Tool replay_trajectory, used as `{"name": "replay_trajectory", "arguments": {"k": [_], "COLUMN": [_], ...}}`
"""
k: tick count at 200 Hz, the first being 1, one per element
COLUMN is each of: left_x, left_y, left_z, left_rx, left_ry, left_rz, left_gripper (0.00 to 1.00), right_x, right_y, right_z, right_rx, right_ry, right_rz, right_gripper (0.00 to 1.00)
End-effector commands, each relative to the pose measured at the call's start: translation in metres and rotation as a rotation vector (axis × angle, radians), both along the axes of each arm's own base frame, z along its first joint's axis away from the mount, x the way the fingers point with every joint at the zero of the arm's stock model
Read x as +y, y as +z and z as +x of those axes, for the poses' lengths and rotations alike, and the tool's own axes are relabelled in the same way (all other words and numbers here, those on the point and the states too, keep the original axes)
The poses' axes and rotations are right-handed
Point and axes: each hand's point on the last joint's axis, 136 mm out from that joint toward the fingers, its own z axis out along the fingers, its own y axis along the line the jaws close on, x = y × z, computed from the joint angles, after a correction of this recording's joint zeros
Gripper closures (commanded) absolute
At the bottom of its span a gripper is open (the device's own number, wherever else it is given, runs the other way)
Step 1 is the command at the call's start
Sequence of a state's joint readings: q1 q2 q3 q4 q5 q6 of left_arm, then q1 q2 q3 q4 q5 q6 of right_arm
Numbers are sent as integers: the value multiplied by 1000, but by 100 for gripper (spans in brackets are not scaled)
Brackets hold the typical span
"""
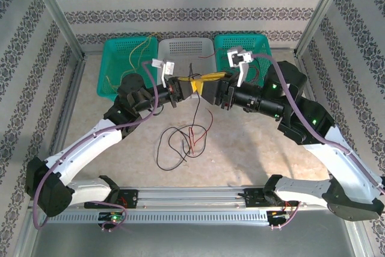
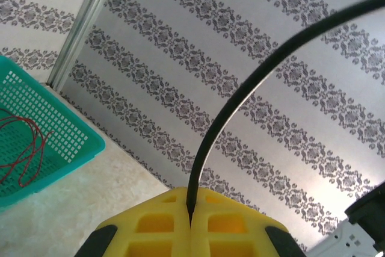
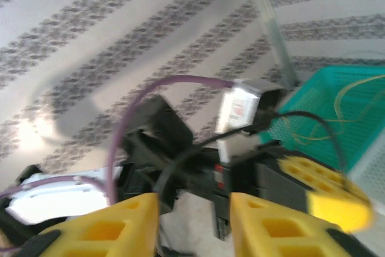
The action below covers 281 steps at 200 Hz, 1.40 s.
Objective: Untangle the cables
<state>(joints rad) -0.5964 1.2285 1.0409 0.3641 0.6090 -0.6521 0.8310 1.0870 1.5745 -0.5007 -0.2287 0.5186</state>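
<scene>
In the top view my left gripper [image 1: 192,83] and right gripper [image 1: 212,80] meet tip to tip above the middle of the table. The left wrist view shows my left gripper [image 2: 191,201] shut on a black cable [image 2: 240,88] that arcs up and to the right. That black cable [image 1: 195,109] hangs down to a loose tangle of black and red cables [image 1: 180,144] on the table. My right gripper [image 3: 195,212] is open, with a black cable [image 3: 186,153] running past its left finger and nothing pinched. The picture there is blurred.
Three baskets line the back edge: a green basket [image 1: 114,58] with yellow cables at the left, a grey basket [image 1: 207,49] in the middle, and a green basket [image 1: 258,41] with red cables at the right. Patterned walls enclose the table.
</scene>
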Motion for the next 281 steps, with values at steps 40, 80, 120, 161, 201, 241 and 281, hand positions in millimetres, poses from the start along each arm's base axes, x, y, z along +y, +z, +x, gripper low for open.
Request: {"name": "replay_trajectory", "arguments": {"k": [40, 80, 120, 161, 201, 241, 281], "left_x": [38, 39, 46, 48, 53, 51, 54], "left_y": [36, 70, 76, 90, 99, 105, 108], "left_z": [25, 20, 21, 18, 18, 21, 25], "left_rx": [196, 191, 189, 180, 201, 242, 258], "left_ry": [186, 80, 114, 95, 106, 94, 111], "left_rz": [-139, -311, -310, -343, -370, -388, -402], "left_gripper": [100, 100, 100, 100, 100, 100, 100], "right_x": [-77, -23, 22, 33, 34, 30, 43], "right_y": [-166, -292, -332, -327, -306, -280, -279], "right_z": [82, 79, 53, 49, 40, 53, 64], "right_rx": [438, 689, 666, 625, 402, 269, 223], "right_ry": [-408, -279, -198, -166, -210, -264, -250], "right_rz": [-38, -56, -140, -57, -109, -92, -159], "right_gripper": [37, 39, 37, 34, 33, 31, 37]}}
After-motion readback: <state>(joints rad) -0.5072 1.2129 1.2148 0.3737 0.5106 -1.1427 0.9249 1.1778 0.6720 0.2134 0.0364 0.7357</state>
